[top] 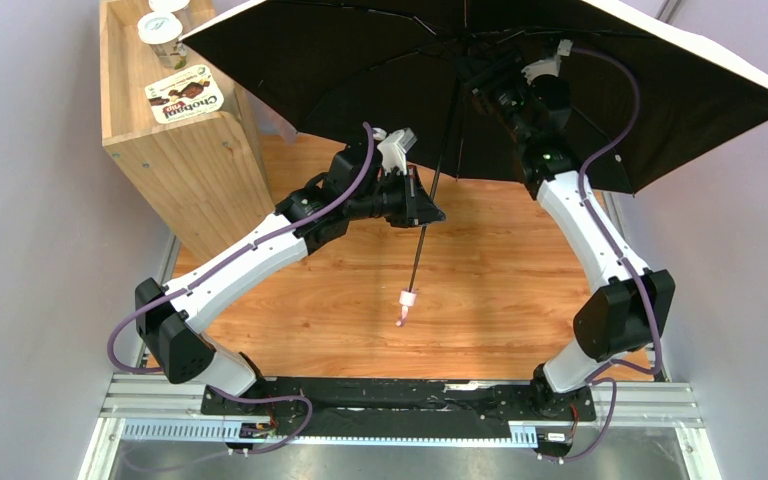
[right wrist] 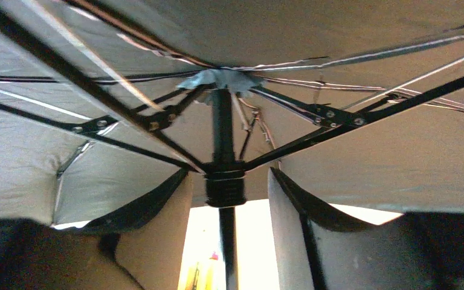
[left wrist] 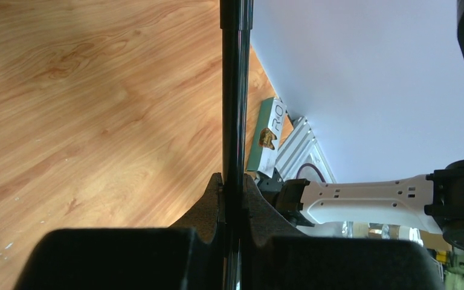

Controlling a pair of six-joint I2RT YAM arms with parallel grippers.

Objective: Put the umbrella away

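Now the umbrella is fully open, its wide canopy spreading right of the wooden box. Also right of the box, the left gripper is clamped on the black shaft. Farther right, under the canopy, the right gripper straddles the runner, jaws half open.

Left arm and right arm: white moulded link shells between blocky black joint housings. A purple cable runs outside each arm, looping loose from base to wrist. White camera bracket at each wrist. Small dark slots and screw holes dot the white shell. Left gripper: matte black, fingers rough-textured and tapering.
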